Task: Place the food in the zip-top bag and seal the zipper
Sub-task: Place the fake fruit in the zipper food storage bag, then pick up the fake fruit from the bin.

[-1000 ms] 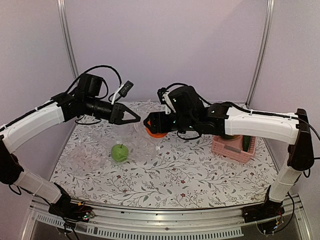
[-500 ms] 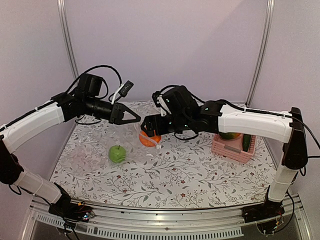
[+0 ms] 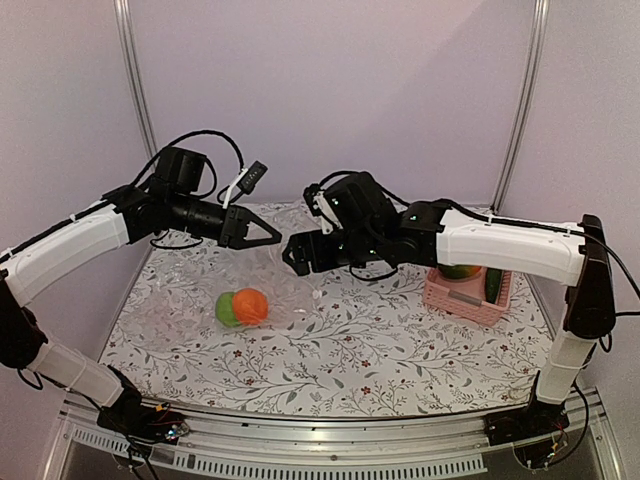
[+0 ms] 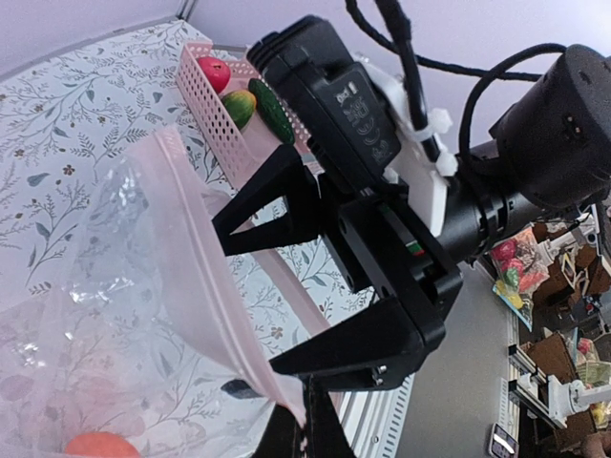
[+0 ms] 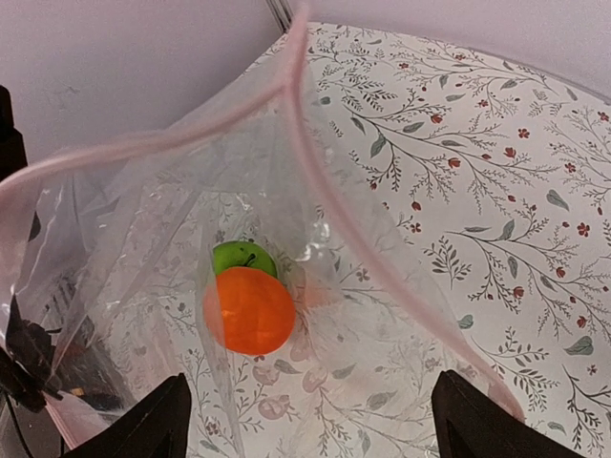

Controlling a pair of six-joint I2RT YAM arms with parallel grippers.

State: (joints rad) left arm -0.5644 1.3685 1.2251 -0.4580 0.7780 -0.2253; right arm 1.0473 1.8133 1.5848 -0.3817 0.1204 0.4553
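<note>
My left end effector is clenched on the rim of the zip-top bag, holding its mouth open. My right end effector hangs released and empty above it. The orange lies inside, touching the green apple at its 3 o'clock. Finding — I should lift my right out clear of the rim, then swing to the basket at 3 o'clock.

Zip-top bag: thin clear plastic film, glossy, crinkled. Zipper: pinkish strip. Orange: smooth matt plastic. Basket: pink perforated plastic. Counter: matt floral-print cover. Right hand: matt black plastic.
</note>
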